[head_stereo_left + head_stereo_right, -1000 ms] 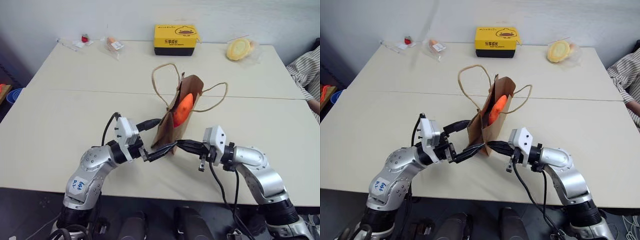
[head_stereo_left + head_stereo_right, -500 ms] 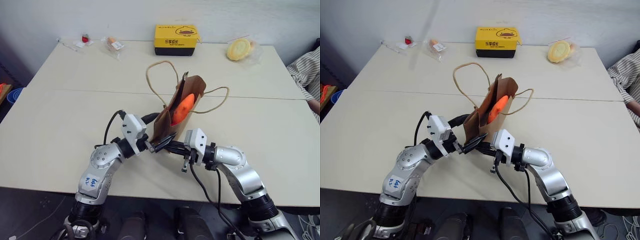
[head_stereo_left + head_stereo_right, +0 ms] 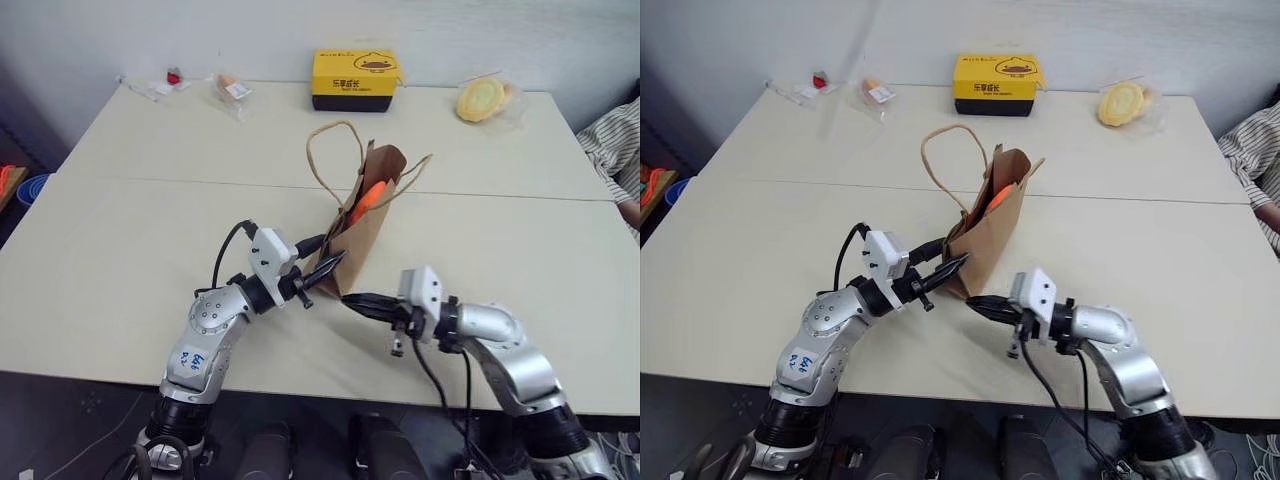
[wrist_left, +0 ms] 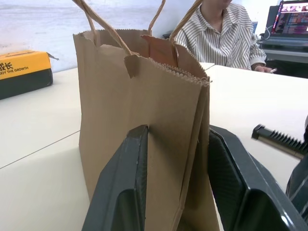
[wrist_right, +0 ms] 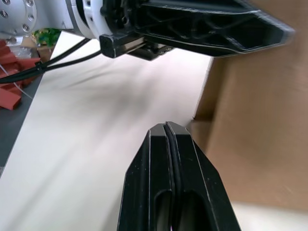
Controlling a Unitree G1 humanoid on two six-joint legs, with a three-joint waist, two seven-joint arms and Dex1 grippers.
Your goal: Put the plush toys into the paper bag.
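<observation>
The brown paper bag (image 3: 362, 238) stands upright in the middle of the table, handles up. An orange plush toy (image 3: 366, 200) shows inside its open mouth. My left gripper (image 3: 318, 258) is at the bag's near lower corner; in the left wrist view its two fingers (image 4: 126, 183) press against the bag (image 4: 168, 110) from either side. My right gripper (image 3: 352, 298) lies level a little in front of the bag, apart from it, its fingers (image 5: 166, 159) shut together on nothing. Its tip (image 4: 276, 139) also shows beside the bag.
A yellow-and-black box (image 3: 353, 78) sits at the table's far edge, a wrapped yellow toy (image 3: 482, 98) to its right and small wrapped items (image 3: 230, 88) to its left. A person in a striped shirt (image 3: 612, 150) sits at the right edge.
My left gripper has closed from wide open onto the bag's near corner. The right gripper has barely moved. The bag now stands straighter and narrower.
</observation>
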